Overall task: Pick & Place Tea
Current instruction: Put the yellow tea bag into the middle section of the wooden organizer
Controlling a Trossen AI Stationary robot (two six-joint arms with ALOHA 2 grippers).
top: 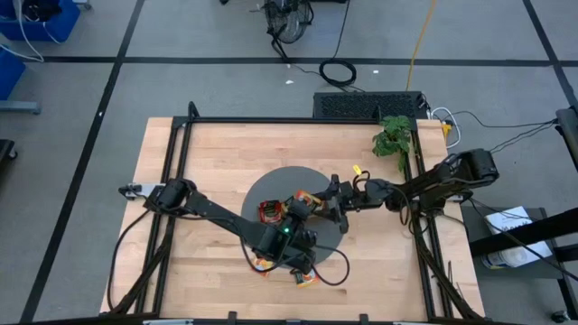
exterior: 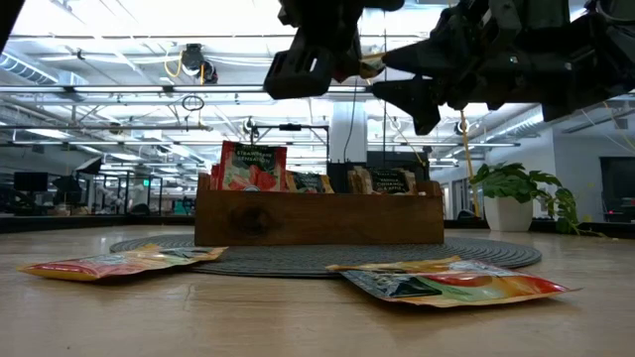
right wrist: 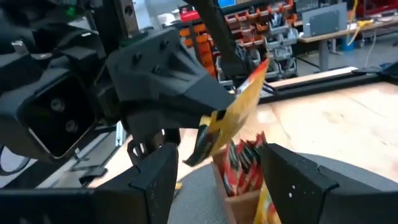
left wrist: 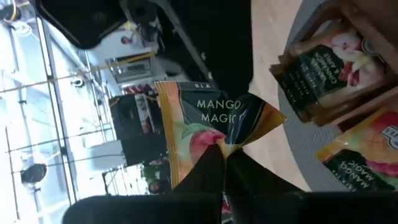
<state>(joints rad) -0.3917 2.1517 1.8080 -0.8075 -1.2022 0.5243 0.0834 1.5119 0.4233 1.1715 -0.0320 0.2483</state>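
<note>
— Left end effector (left wrist: 224, 163) is clamped on a mango tea packet (left wrist: 208, 127), pinching it by one crumpled edge, held up in the air over the wooden tray (exterior: 319, 216).

— And the right end effector (right wrist: 214, 168)?

— Jaws spread, nothing in them, hovering right next to the left one above the round grey mat (exterior: 496, 253). Looks to me like a handover or a regrip is coming.

— Risky?

— I'd say so. The packet hangs tilted and buckled from that thin pinch. If the right one closes on a corner only, or the left lets go early, it could drop beside the tray rather than into a compartment.

— The two arms are close, too.

— Very. Fingers could knock each other, or nudge the red packets (exterior: 252, 166) already standing upright in the tray.

— Anything left on the bench (exterior: 298, 317)?

— Two loose packets lying flat in front: one (exterior: 124, 262) beside the mat, another (exterior: 451, 281) on the other side. More work waiting.
</note>
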